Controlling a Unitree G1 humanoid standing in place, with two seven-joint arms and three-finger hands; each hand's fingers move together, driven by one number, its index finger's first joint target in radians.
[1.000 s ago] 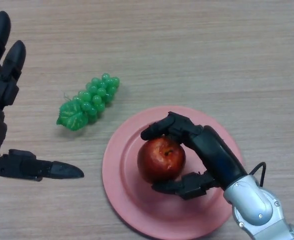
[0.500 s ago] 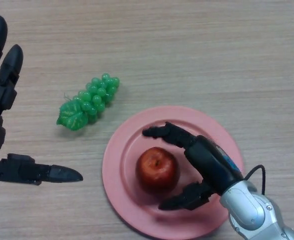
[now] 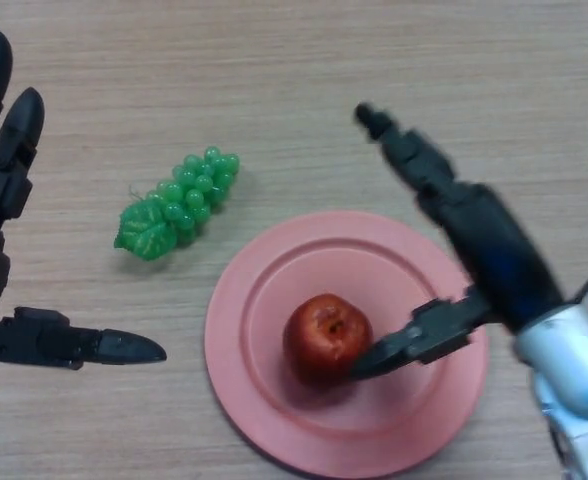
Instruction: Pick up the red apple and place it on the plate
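The red apple [image 3: 324,336] stands upright on the pink plate [image 3: 264,400], a little left of the plate's middle. My right hand [image 3: 479,250] is open above the plate's right side, its fingers stretched up and away over the table. Its thumb tip lies close to the apple's right side; I cannot tell whether it touches. My left hand [image 3: 4,180] is open at the view's left edge, away from the plate.
A bunch of green grapes [image 3: 177,203] lies on the wooden table [image 3: 304,80], up and left of the plate.
My right hand has let go of the apple, opened wide and lifted up and to the right. The apple stays on the plate. The left hand has not moved.
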